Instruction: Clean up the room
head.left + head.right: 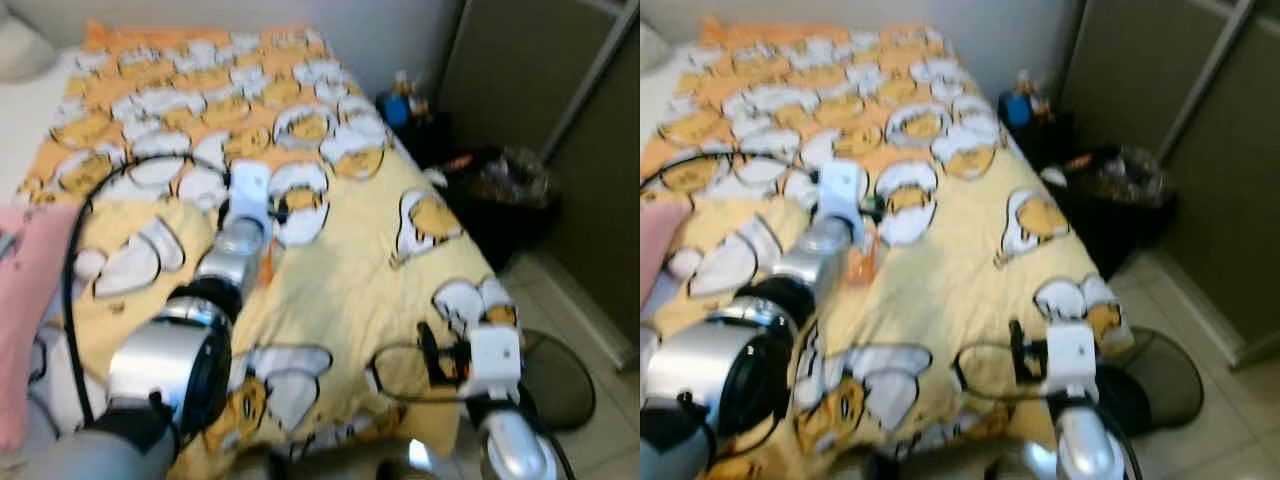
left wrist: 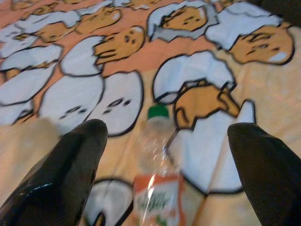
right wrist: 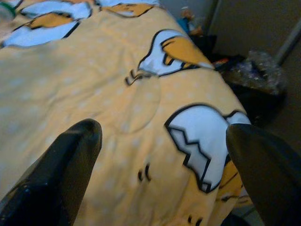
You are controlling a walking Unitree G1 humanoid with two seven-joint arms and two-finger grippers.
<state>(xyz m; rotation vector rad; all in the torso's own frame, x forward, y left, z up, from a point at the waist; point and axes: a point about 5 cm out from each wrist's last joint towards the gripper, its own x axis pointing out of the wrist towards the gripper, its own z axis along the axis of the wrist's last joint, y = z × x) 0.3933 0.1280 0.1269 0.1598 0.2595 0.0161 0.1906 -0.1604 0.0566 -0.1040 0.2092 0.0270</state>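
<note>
A bed covered by a yellow and orange quilt (image 1: 350, 280), printed with cartoon eggs, fills most of the head views. The pictures are somewhat blurred.

The left arm reaches out over the middle of the quilt. The left gripper (image 2: 169, 155) hangs low over the fabric with its two black fingers (image 2: 70, 165) spread wide apart. Between them lies a clear plastic bottle (image 2: 157, 174) on its side, with a green cap and an orange label. Neither finger touches it. In the right eye view the bottle (image 1: 862, 262) shows as an orange patch just beside the left wrist, at about 9 o'clock from the middle of that picture.

The right gripper (image 3: 164, 160) is held over the foot corner of the quilt, at about 5 o'clock in the head views. Its fingers are also wide apart, with nothing between them but patterned cloth.

A pink pillow (image 1: 25, 310) lies at the bed's edge at 9 o'clock. Past the bed, at about 2 o'clock, a black bin (image 1: 510, 195) lined with a crumpled bag stands on the floor by a grey wall. A small blue item (image 1: 400, 100), too blurred to identify, sits near it at 1 o'clock. A dark round mesh waste basket stands on the tiled floor at 4 o'clock.
</note>
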